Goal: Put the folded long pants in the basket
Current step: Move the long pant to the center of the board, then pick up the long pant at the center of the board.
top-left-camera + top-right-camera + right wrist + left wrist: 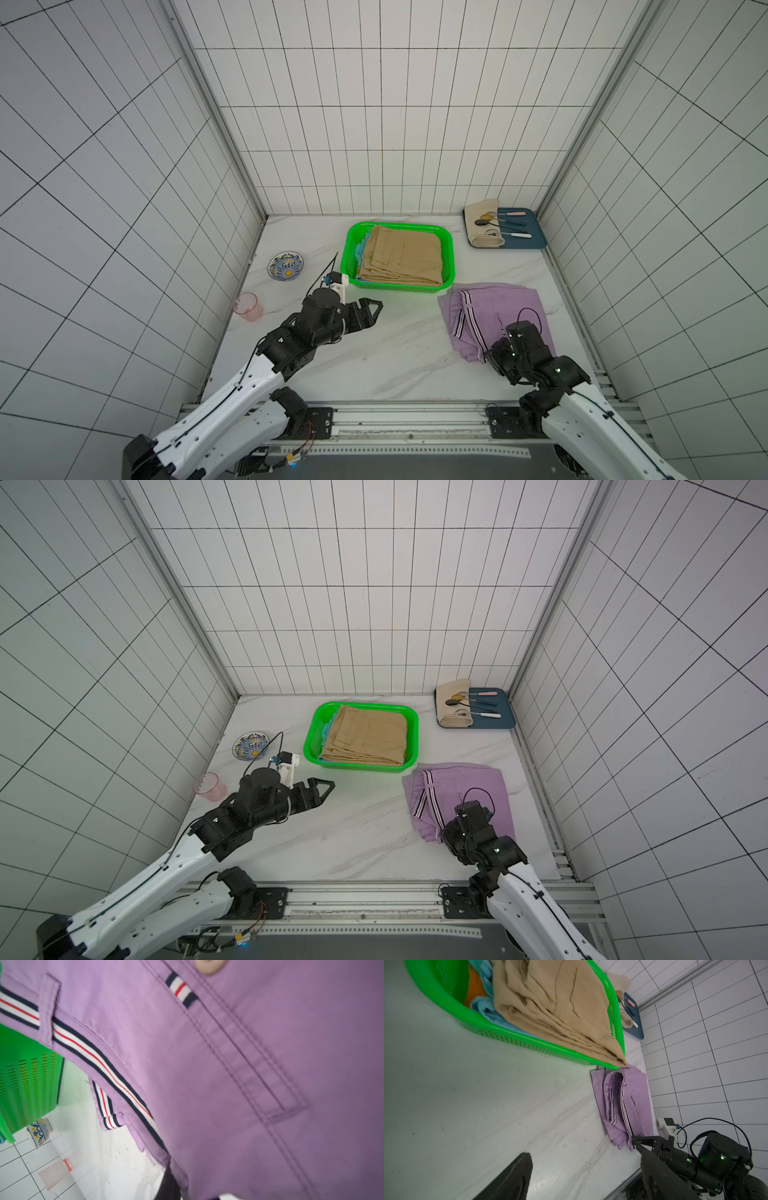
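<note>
The green basket (347, 257) (309, 737) (508, 1029) (31, 1084) stands at the back middle of the table. Khaki folded pants (401, 255) (370, 733) (550, 1007) lie on top inside it. Light blue pants (483, 1007) and orange pants (475, 987) lie under them. Lilac folded pants with a striped waistband (494, 311) (461, 787) (635, 1093) (249, 1064) lie on the table right of the basket. My right gripper (490, 353) (634, 1141) is shut on their near corner. My left gripper (374, 309) (326, 787) (584, 1154) hangs open and empty near the basket's front left corner.
A patterned bowl (285, 266) and a pink cup (248, 306) stand at the left edge. A dark blue tray (530, 239) at the back right holds a cream cloth roll (478, 220) with cutlery. Tiled walls close in three sides.
</note>
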`<state>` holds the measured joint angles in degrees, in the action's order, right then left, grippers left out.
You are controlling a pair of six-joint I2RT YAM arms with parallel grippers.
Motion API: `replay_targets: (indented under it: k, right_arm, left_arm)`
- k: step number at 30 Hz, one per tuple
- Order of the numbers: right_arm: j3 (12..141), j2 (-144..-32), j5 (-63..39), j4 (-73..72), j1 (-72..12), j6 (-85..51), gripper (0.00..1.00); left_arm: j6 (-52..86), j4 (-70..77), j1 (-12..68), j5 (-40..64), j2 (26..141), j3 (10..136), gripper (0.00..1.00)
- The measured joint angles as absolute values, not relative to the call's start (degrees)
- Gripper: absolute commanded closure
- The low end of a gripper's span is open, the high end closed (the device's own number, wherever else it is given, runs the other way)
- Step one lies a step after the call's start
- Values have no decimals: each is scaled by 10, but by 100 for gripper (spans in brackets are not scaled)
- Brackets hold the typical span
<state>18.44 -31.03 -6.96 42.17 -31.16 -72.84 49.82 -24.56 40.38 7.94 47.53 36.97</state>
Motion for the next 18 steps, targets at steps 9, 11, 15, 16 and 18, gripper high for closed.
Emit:
replay_targets:
  k: [9,11,15,16,18]
  right_arm:
    - [163,-323,-66,408,-443,-813,100]
    - [161,-343,-58,390,-486,-835,100]
    - [162,-391,-30,340,-568,-875,100]
    - [163,-409,-20,324,-592,-887,100]
    - [170,-445,-3,296,-631,-905,100]
  left_arm:
    - [562,-138,517,53,567,307,15]
    - [572,-109,519,50,594,290,15]
    - [583,-69,520,45,628,260,14]
    - [585,-62,520,45,638,257,14]
    - [587,-48,520,45,654,256,14]
